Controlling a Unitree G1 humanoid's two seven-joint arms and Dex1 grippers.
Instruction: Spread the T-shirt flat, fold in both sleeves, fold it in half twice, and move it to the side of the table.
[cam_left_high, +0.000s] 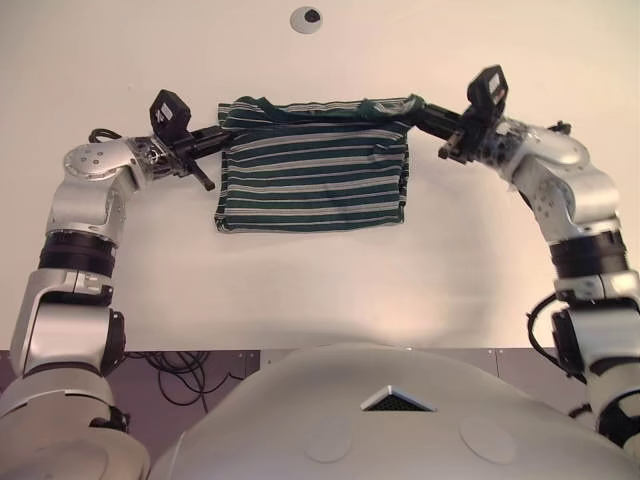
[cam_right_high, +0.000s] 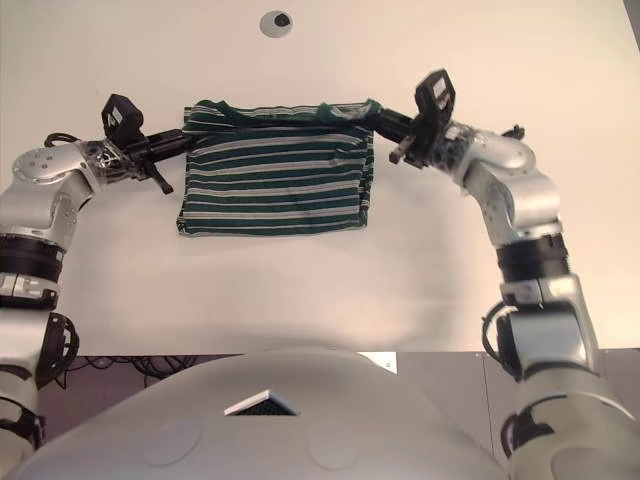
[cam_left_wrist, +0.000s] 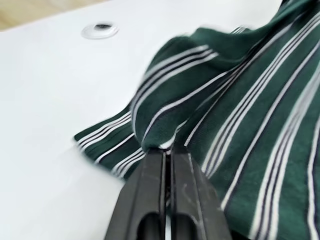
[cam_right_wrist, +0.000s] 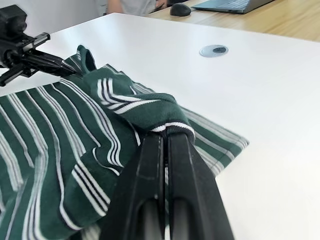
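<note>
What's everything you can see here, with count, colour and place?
T-shirt: one, dark green with white stripes, folded, on the table's far middle.
table: one, white, under the T-shirt.
cable port: one, grey, round, in the table beyond the T-shirt.
wooden desk: one, light brown, behind the table.
mouse: one, dark, on the wooden desk.
laptop: one, grey, on the wooden desk.
left gripper: one, black, shut on the T-shirt's far left corner.
right gripper: one, black, shut on the T-shirt's far right corner.

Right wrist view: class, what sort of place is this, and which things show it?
Probably an office or lab workspace: a white table with a round grey cable grommet, and beyond it a light wooden desk carrying a grey laptop and a black computer mouse.
</note>
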